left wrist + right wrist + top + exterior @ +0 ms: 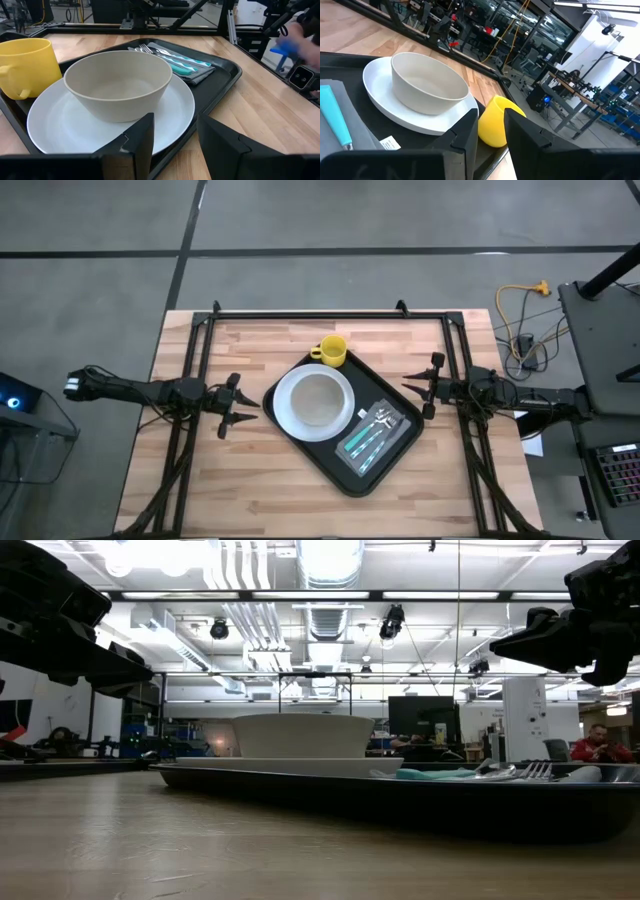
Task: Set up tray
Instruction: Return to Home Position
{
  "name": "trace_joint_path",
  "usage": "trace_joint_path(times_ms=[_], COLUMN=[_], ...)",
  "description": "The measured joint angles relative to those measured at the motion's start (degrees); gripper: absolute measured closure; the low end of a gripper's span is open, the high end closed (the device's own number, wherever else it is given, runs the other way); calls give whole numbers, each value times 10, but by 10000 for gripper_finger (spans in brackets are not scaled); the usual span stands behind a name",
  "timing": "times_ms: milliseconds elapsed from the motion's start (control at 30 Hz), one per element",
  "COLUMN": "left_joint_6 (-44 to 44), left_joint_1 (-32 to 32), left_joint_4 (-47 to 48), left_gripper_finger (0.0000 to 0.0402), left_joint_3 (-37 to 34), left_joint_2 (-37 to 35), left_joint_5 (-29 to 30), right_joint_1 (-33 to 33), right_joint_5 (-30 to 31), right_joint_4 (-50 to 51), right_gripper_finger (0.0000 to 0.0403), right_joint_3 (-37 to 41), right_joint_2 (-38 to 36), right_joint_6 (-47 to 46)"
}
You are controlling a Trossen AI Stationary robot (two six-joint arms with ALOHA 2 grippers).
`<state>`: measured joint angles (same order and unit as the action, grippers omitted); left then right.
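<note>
The flat black rectangular tray (335, 470) lies central on the wooden tabletop (250, 490); on it a round white plate (283, 416) bears a beige bowl (318, 397), with a yellow mug (333, 351) behind and a grey cloth napkin (397, 429) to the right.

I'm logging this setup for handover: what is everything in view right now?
table: one, light wood, under everything
tray: one, black, mid-table, set at an angle
plate: one, white, on the tray
bowl: one, off-white, on the plate
mug: one, yellow, tray's far corner
napkin: one, gray, tray's right part
cutlery: about three pieces, teal and white, on the napkin
people: two, one in a red top in the room behind, one near the table's front right
left gripper: open, left of the tray
right gripper: open, right of the tray
</note>
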<state>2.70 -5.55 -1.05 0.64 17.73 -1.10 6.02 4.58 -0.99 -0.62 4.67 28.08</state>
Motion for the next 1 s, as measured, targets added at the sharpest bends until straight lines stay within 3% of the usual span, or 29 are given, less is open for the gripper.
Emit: trace_joint_path(times_ms=[1000], left_joint_6=[0], left_joint_1=[0], left_joint_4=[0], left_gripper_finger=[266], left_joint_3=[0], left_joint_2=[0], left_joint_5=[0], right_joint_1=[0], right_joint_5=[0], right_joint_4=[0], right_gripper_finger=[335], right_joint_3=[0], right_joint_2=[0], right_joint_6=[0])
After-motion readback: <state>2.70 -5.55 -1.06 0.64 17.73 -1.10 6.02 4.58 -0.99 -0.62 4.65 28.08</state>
